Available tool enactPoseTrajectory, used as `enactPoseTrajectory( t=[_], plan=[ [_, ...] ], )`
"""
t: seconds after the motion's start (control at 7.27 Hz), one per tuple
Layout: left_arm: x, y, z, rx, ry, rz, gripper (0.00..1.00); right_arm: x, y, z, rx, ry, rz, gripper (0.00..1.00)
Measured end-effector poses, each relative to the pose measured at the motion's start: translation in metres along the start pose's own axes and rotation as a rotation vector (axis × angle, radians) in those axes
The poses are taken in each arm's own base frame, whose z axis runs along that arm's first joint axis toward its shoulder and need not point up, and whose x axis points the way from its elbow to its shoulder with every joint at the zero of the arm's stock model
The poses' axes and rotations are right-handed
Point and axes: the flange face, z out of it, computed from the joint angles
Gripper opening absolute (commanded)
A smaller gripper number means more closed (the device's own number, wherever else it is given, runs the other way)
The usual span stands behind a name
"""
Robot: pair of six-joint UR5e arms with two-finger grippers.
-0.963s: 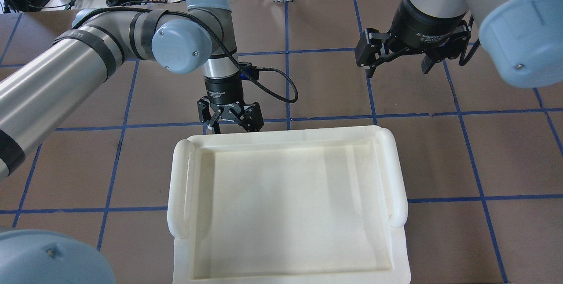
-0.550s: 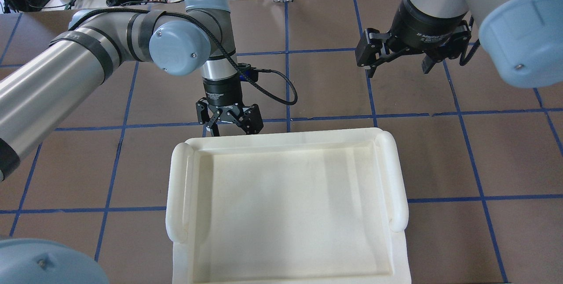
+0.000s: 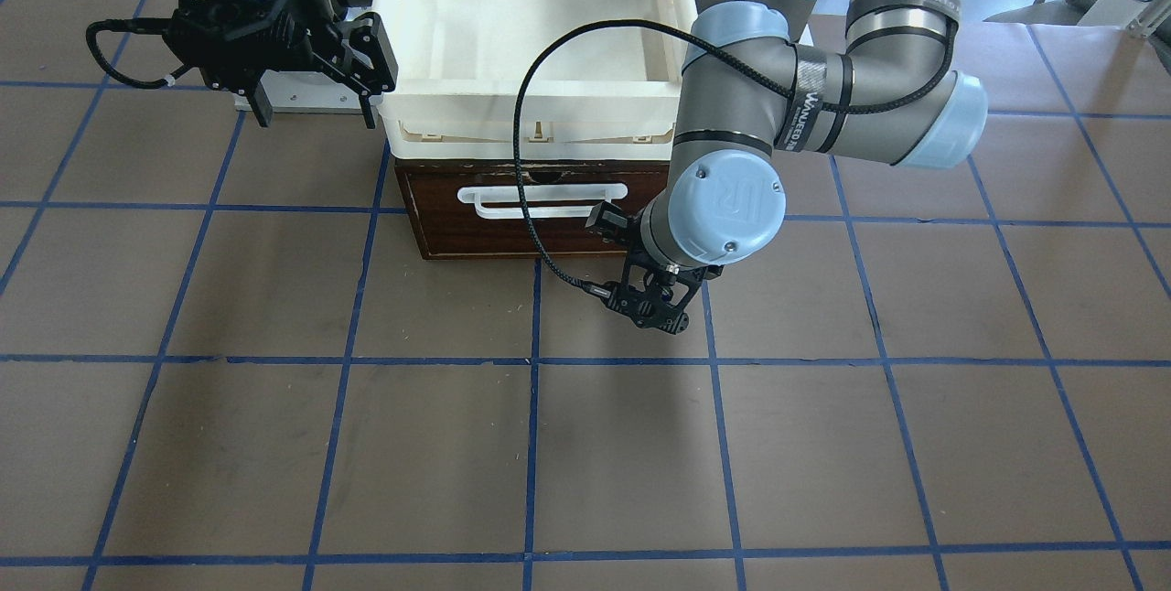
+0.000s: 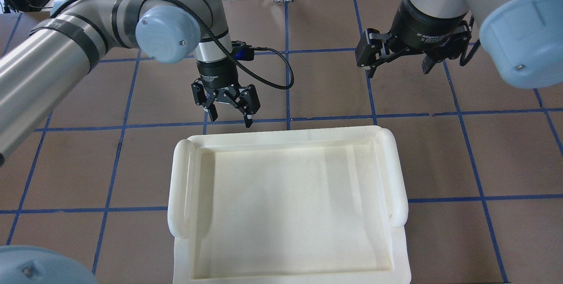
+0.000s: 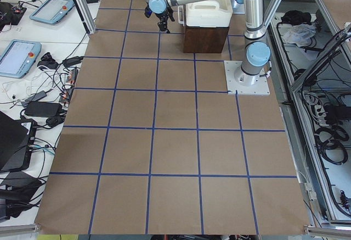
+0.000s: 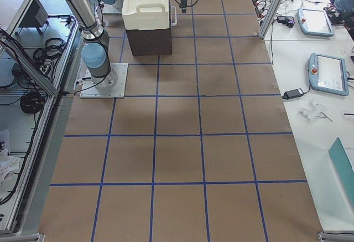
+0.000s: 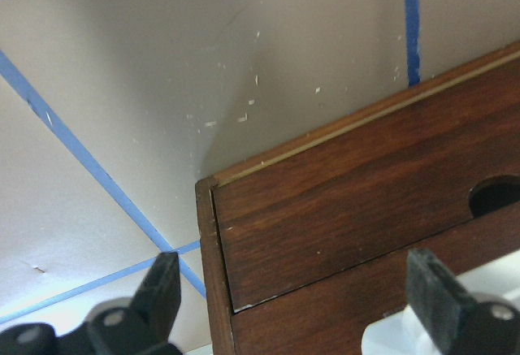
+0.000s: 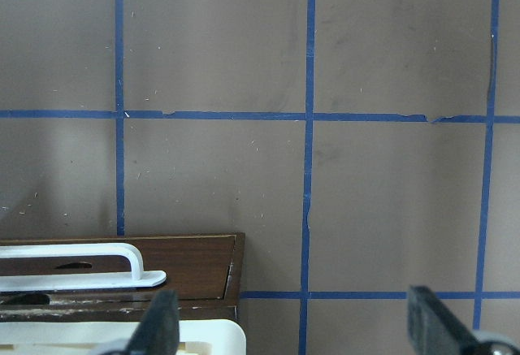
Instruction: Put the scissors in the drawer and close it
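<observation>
The drawer (image 3: pixel 540 230) has a dark brown front and a white bar handle (image 3: pixel 544 198), and it sits shut, flush in its wooden cabinet under the cream tray. The scissors show in no view. My left gripper (image 4: pixel 231 119) is open and empty. It hangs just in front of the drawer's end, apart from it, and also shows in the front view (image 3: pixel 651 309). Its wrist view shows the drawer corner (image 7: pixel 366 201) between the fingers. My right gripper (image 4: pixel 398 71) is open and empty, raised off the cabinet's other end. Its wrist view shows the handle (image 8: pixel 81 254) below it.
A cream plastic tray (image 4: pixel 396 178) sits empty on top of the cabinet. The brown table mat with blue tape lines (image 3: pixel 531 445) spreads out in front of the drawer. Cables and tablets (image 5: pixel 52 9) lie beyond the table's edge.
My left gripper has backed away from the drawer front and the tray's edge, so both fingertips now show above the mat. It stays open. The right arm has not moved.
</observation>
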Motion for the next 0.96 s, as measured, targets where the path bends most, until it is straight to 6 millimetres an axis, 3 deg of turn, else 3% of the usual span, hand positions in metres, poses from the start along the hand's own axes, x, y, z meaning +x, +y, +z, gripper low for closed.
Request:
enactPoseTrajectory(
  t=[0.14,0.41,0.69,0.96],
  plan=[
    [-0.014,0.005,-0.040,0.082,-0.008,-0.020,1.00,0.000,0.000,0.001,-0.001,-0.001,0.000,1.00],
    [-0.056,0.035,-0.110,0.221,-0.014,-0.094,1.00,0.000,-0.001,0.001,-0.002,-0.003,0.000,1.00],
    [-0.075,0.081,-0.148,0.287,-0.096,-0.151,1.00,0.000,-0.001,0.001,-0.001,-0.003,-0.001,1.00],
    [-0.076,0.112,-0.170,0.343,-0.161,-0.180,1.00,0.000,-0.001,0.001,-0.001,-0.003,-0.001,1.00]
  ],
)
